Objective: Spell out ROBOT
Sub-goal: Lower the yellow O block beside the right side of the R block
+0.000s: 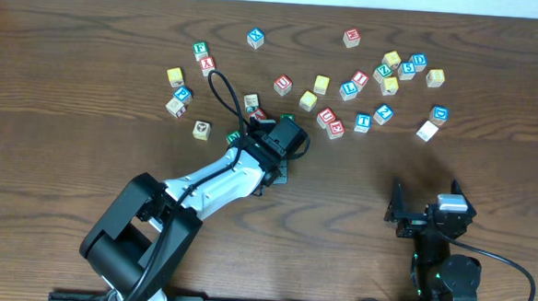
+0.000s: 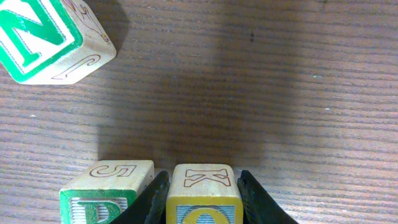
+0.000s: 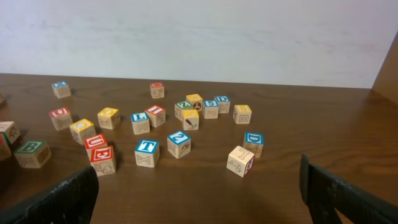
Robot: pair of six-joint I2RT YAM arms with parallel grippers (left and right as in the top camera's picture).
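Note:
My left gripper (image 1: pixel 271 143) reaches to the table's middle. In the left wrist view its jaws (image 2: pixel 203 180) are shut on a yellow block (image 2: pixel 204 194) with a K on its upper side and an O on the face toward the camera. A green-faced block (image 2: pixel 106 191) stands right beside it on the left, touching the left finger. A green N block (image 2: pixel 43 37) lies farther off at the upper left. My right gripper (image 1: pixel 427 214) is open and empty near the front right; its fingers frame bare wood in the right wrist view (image 3: pixel 199 199).
Several letter blocks are scattered across the far half of the table, from a yellow one (image 1: pixel 175 76) at the left to a white one (image 1: pixel 427 130) at the right. A blue D block (image 3: pixel 147 152) and a white block (image 3: pixel 240 160) lie nearest the right gripper.

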